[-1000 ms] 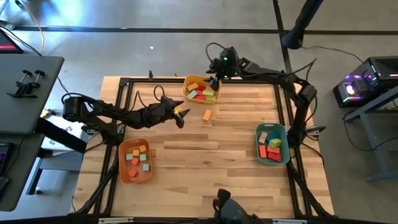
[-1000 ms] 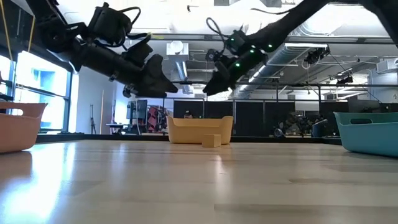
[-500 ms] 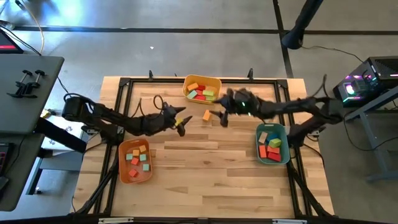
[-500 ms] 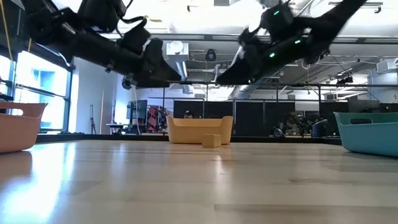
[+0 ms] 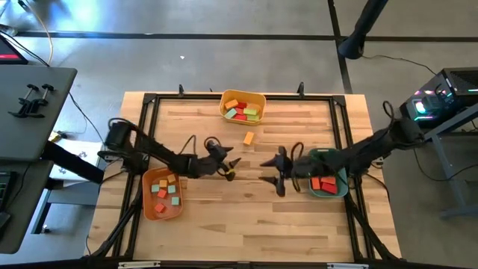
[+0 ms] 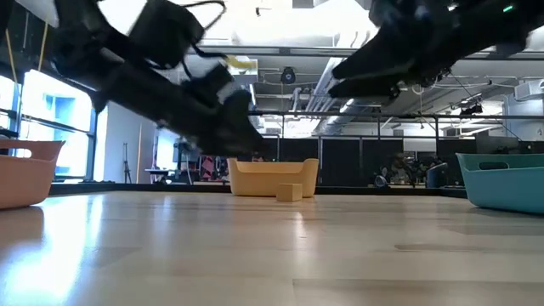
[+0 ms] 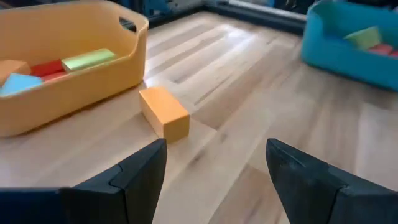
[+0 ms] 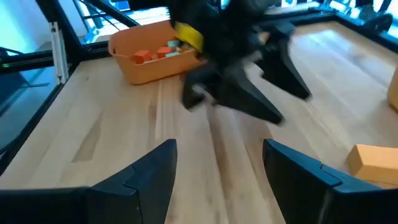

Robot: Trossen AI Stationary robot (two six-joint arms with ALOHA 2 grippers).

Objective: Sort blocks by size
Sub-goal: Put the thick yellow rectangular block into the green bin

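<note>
One orange block (image 5: pixel 249 137) lies alone on the table near the yellow bin (image 5: pixel 243 105); it also shows in the left wrist view (image 7: pixel 163 111), the right wrist view (image 8: pixel 374 163) and the low view (image 6: pixel 290 192). Other blocks lie in the yellow bin, the orange bin (image 5: pixel 161 193) and the teal bin (image 5: pixel 326 173). My left gripper (image 5: pixel 230 167) is open and empty above the table's middle. My right gripper (image 5: pixel 270 171) is open and empty, facing it from the right.
The three bins stand at the far middle, near left and right of the table. A black frame (image 5: pixel 149 104) runs around the table's edges. Bare wood lies toward the near edge.
My right gripper has swung from the yellow bin at the far edge toward the table's middle and near side. My left gripper has gone toward the right and near side, coming close to the right gripper. The orange block has stayed in place.
</note>
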